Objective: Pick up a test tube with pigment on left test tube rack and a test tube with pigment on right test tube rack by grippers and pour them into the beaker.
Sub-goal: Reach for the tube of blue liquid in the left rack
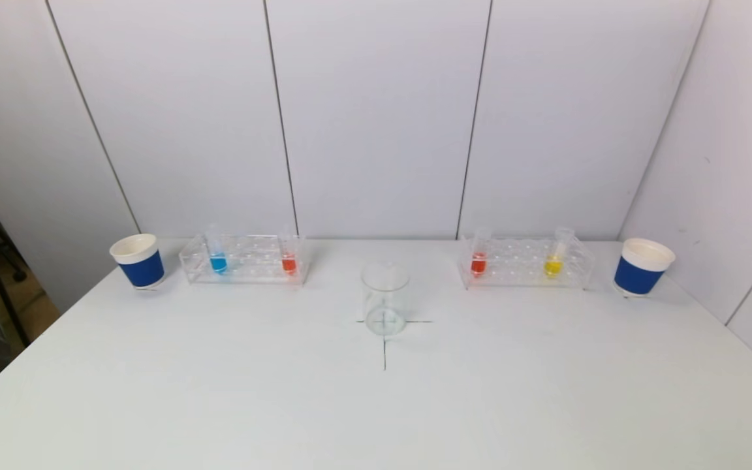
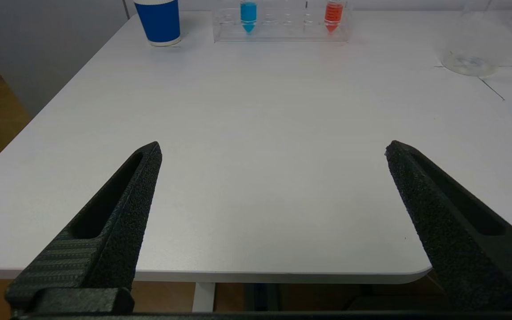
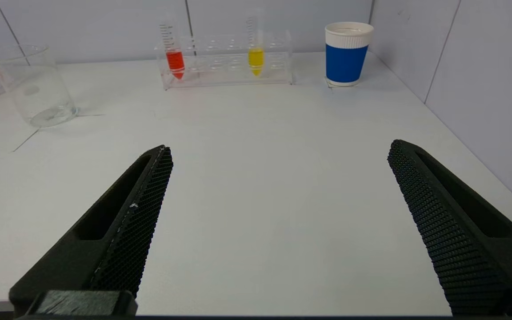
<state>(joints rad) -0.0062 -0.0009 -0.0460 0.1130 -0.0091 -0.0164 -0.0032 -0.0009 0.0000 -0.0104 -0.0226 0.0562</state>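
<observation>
a: where do the racks sit?

b: both at the far side of the white table, close to the back wall. the left test tube rack holds a blue tube toward its left end and an orange-red tube at its right end. the right test tube rack holds a red tube at its left end and a yellow tube toward its right.

a: and the beaker?

b: the clear beaker stands between the racks, a little nearer, on a cross drawn on the table. it looks empty.

a: anything near the edges?

b: a blue paper cup just left of the left rack, near the table's left edge, and another blue cup just right of the right rack, close to the side wall.

a: the claws?

b: neither shows from the head. the left gripper hangs over the near left edge, fingers spread wide, nothing between them. the right gripper sits over the near right part, spread just as wide, holding nothing.

a: room to move?

b: the whole near stretch of table between claws and racks is bare.
</observation>
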